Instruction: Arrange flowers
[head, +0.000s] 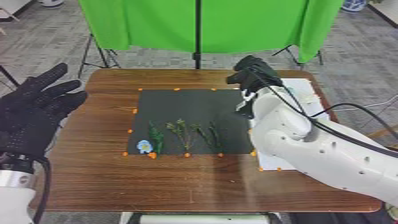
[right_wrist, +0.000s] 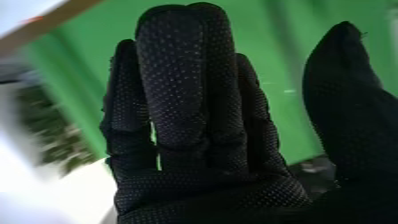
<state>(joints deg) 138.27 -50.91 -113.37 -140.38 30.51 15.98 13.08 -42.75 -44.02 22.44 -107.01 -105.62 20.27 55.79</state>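
Observation:
In the head view my right hand (head: 252, 75) is over the far right part of the table, between the dark mat (head: 182, 107) and the white sheet (head: 305, 91). In the right wrist view the right hand (right_wrist: 200, 115) has straight fingers, its thumb apart, holding nothing. My left hand (head: 37, 107) hangs open off the table's left side. On the mat's near part lie a blue flower (head: 144, 146) with green leaves (head: 157, 137), a branching stem with small buds (head: 182, 131) and a thin green sprig (head: 211, 137).
Orange marks (head: 152, 155) edge the mat and sheet on the brown table (head: 178, 182). A green cloth (head: 147, 25) hangs behind the table, with a black stand (head: 197, 57) in front. Blurred greenery (right_wrist: 62, 130) shows beside the hand in the right wrist view.

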